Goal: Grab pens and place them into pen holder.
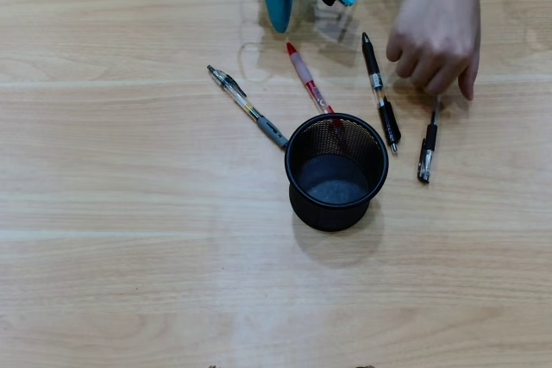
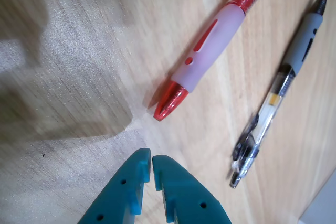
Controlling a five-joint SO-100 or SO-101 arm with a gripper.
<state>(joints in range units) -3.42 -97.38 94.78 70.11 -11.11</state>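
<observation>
A black mesh pen holder [image 1: 336, 171] stands upright mid-table and looks empty. A red pen [image 1: 308, 78] lies just behind it, its end against the holder's rim. A clear pen with a grey grip [image 1: 248, 107] lies to the left. Two black pens lie to the right, one partly hidden by a hand. My teal gripper [image 1: 278, 15] is at the back, shut and empty, its tip short of the red pen's tip. In the wrist view the shut gripper [image 2: 151, 157] sits just below the red pen [image 2: 210, 43], with the clear pen [image 2: 278, 90] beside it.
A person's hand [image 1: 438, 23] reaches in from the back right, fingers over the table near the two black pens. The light wooden table [image 1: 129, 256] stretches bare across the front and left.
</observation>
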